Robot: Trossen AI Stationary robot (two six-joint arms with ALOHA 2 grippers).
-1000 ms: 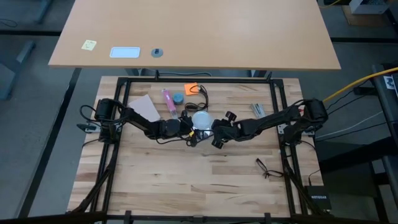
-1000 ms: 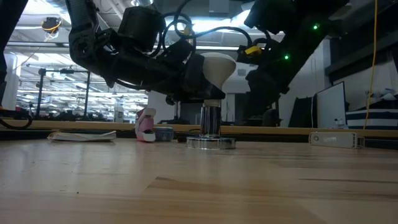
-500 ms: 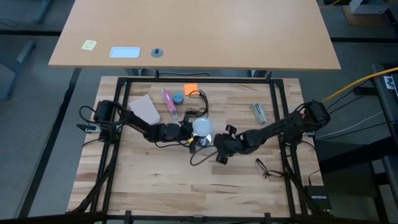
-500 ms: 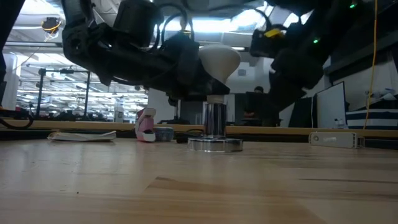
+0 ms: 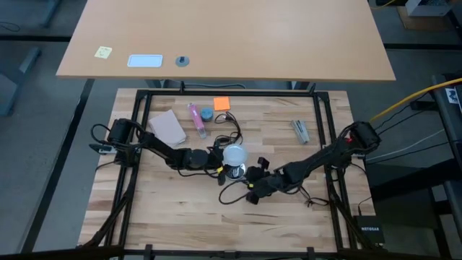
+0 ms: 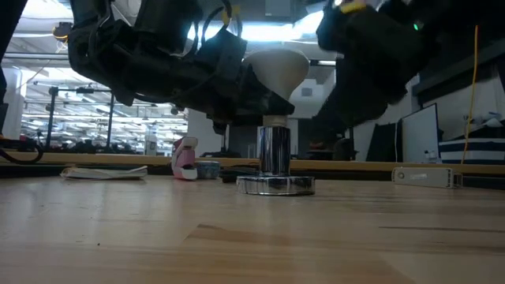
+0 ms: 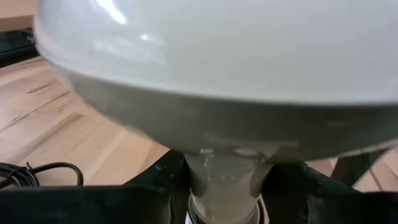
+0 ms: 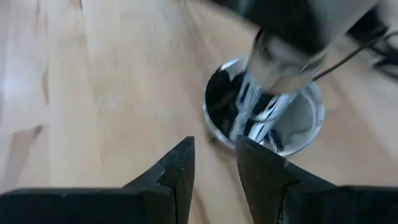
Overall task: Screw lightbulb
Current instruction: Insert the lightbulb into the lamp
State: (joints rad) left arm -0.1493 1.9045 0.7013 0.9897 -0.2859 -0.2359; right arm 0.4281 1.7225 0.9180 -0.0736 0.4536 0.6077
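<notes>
You get one overhead view of the whole counter (image 5: 180, 217), one level at its surface; both wrist cameras sit close, all sharing the lamp base (image 6: 275, 184).

This is a robotics lab or workshop inside a big industrial hall. A wooden workbench (image 5: 180, 209) with a black metal frame (image 5: 231, 93) stands on grey floor, and a plain desk (image 5: 238, 36) is at 12 o'clock. Behind it are long rows of ceiling lights (image 6: 47, 31), a monitor (image 6: 420, 130), and a yellow cable (image 5: 411, 97) at 3 o'clock.
</notes>
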